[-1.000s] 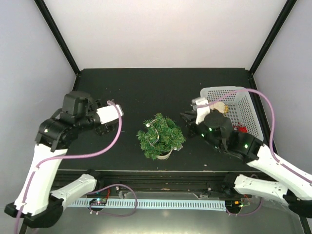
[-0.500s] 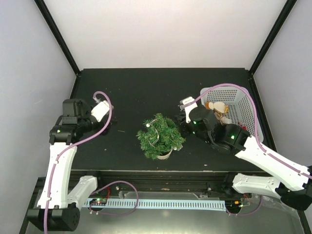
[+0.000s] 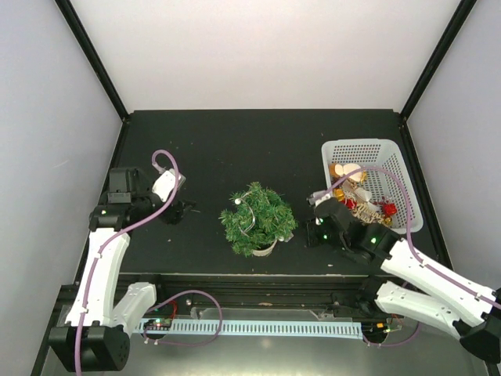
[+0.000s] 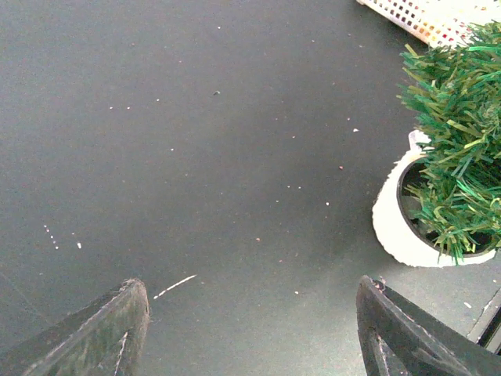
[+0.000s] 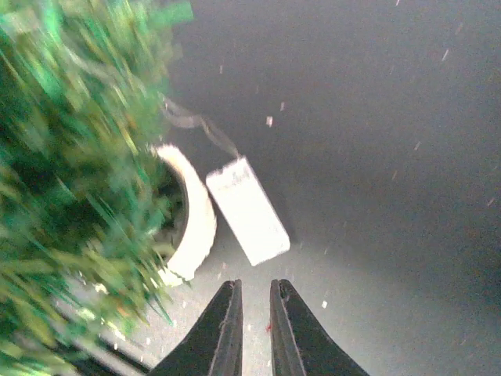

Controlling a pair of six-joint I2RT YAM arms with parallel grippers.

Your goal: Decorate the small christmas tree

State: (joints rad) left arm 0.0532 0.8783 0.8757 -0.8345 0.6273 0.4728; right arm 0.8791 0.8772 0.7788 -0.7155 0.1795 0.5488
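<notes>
- Risk: tree (image 3: 258,219) may tip if right gripper (image 5: 254,309), nearly pressed together, empty, just right of it, snags tag (image 5: 246,210).
- Spread, empty left gripper (image 4: 250,313) hangs left of tree.

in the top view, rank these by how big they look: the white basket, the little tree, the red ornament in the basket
1. white basket: largest footprint.
2. small christmas tree: somewhat smaller across.
3. red ornament: by far the smallest, partly hidden among the other ornaments.
</notes>
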